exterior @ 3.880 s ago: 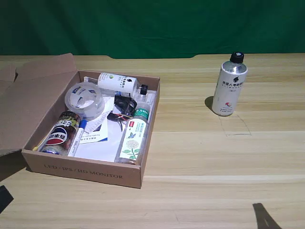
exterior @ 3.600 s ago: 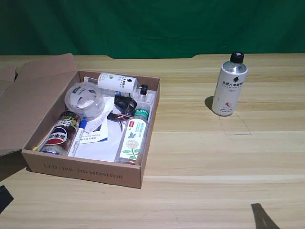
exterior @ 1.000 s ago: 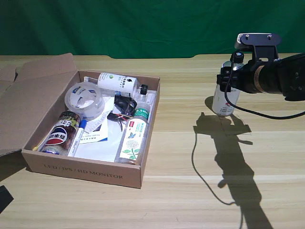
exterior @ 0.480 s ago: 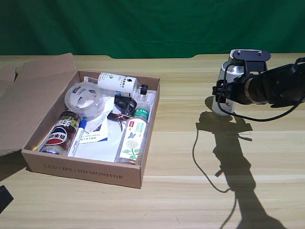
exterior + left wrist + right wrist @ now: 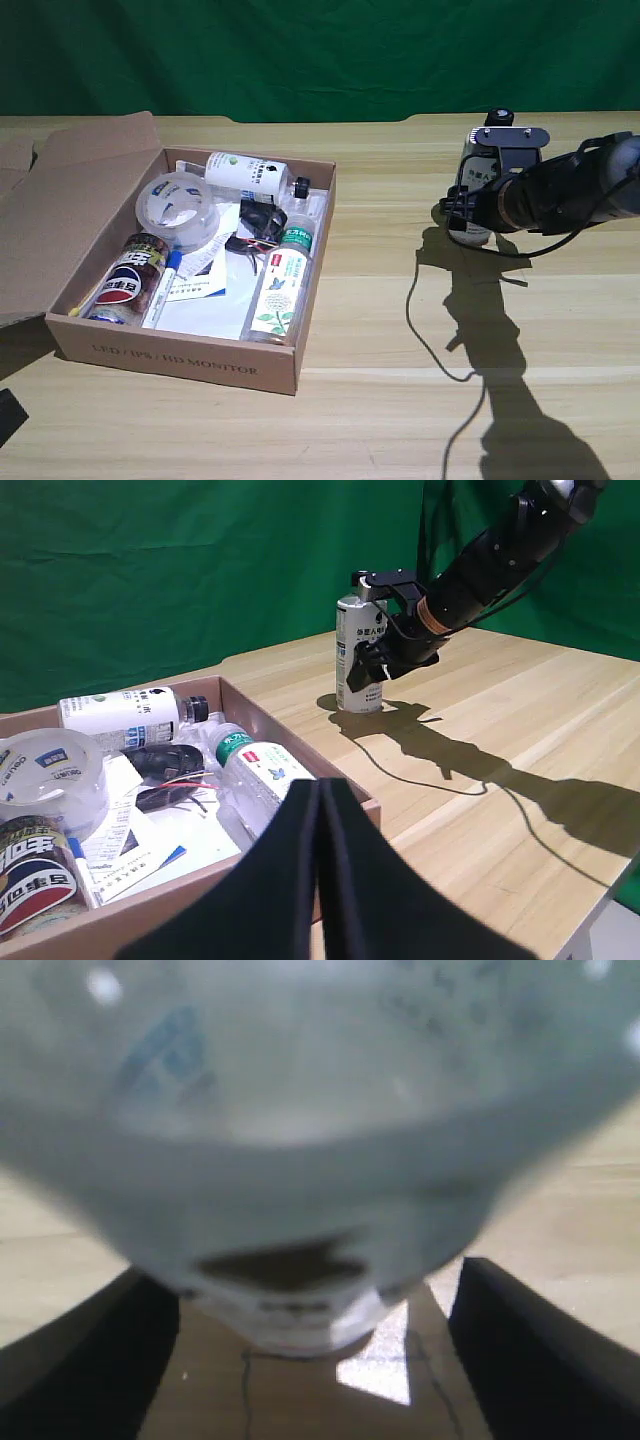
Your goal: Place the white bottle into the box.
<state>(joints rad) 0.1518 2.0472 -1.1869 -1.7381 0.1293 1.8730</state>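
The step in hand looks like the grasp itself: the right arm reaches in from the right edge of the exterior view and has its end effector (image 5: 462,205) brought up against the white bottle (image 5: 476,170), which stands upright on the worktop (image 5: 400,330) in the upper right of that frame, well apart from the box (image 5: 180,350) on the left. In the right wrist view the white bottle (image 5: 300,1140) fills nearly the whole picture, its base resting on the wood, with one dark finger (image 5: 80,1360) low on one side and the other at the opposite side, so the bottle sits between them. They look spread wider than the bottle's base and apart from it, so I judge the end effector to be open and holding nothing yet. The left wrist view shows the same thing from across the room: the end effector (image 5: 365,660) low on the bottle's body, the bottle (image 5: 358,645) upright beyond the box's near corner. To my eye the next move calls for closing squarely on the body without tipping it, then a lift high enough to clear the box wall, and a carry toward the exterior view's left. The box already holds a roll of tape (image 5: 176,208), a dark can (image 5: 130,275), a clear bottle with a green cap (image 5: 282,285) and another white bottle (image 5: 248,172) lying at the back, so free floor is scarce; the bare patch near the front middle seems the likeliest landing spot.
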